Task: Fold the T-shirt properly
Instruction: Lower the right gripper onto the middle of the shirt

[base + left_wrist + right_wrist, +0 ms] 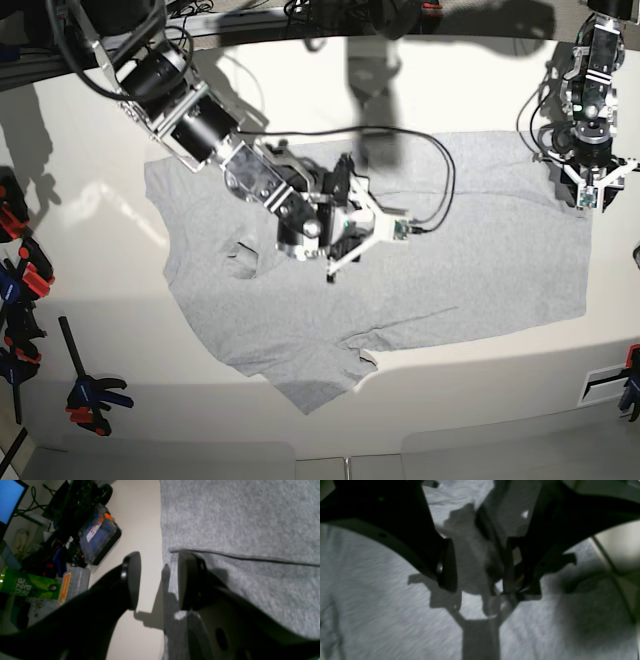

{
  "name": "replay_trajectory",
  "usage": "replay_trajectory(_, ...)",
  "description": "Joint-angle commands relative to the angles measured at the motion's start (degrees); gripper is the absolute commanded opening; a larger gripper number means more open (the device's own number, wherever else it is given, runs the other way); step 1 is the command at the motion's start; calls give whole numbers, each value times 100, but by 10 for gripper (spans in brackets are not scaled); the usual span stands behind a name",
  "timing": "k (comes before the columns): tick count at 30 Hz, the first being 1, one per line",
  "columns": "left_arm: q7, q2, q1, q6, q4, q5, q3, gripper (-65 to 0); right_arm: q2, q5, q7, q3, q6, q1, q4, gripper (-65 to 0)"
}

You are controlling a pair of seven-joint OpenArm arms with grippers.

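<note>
two arms at work over a grey t-shirt

we see the t-shirt, light heather grey, spread flat across the middle of the cream worktop, its plain side up, one sleeve pointing toward the near edge of the worktop and the other rumpled at the shirt's far-left corner. the shirt is our landmark here.

the right end effector hangs over the middle of the shirt, its fingers spread apart with nothing between them; in the right wrist view only grey cloth and the fingers' shadow lie below the gap. a black cable loops from this arm across the shirt's upper part.

the left end effector sits at the shirt's far-right edge, by the hem. in the left wrist view its fingers stand apart and straddle that edge: one finger over bare worktop, the other over cloth, and nothing pinched. a straight fold line crosses the fabric just beyond it.

off the shirt's left side, orange-and-black clamps lie along the worktop's edge. in the left wrist view, a clear parts box and a green bottle lie beyond the shirt's edge.
</note>
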Motion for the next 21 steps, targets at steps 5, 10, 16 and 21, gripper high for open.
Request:
replay_trajectory(5, -136, -129, -59, 153, 66, 55, -48, -426, -72, 17, 195, 52, -10, 337, 26, -360)
replay_trajectory(10, -136, -127, -55, 153, 66, 55, -48, -426, -70, 612, -177, 52, -10, 310, -31, -360)
replay_trajectory(16, -138, -127, -59, 153, 66, 55, -48, -426, -87, 673, -212, 52, -10, 317, -341, -360)
replay_trajectory(21, -177, -127, -59, 153, 66, 55, -48, -426, -138, 243, 127, 52, -10, 356, -938, -360)
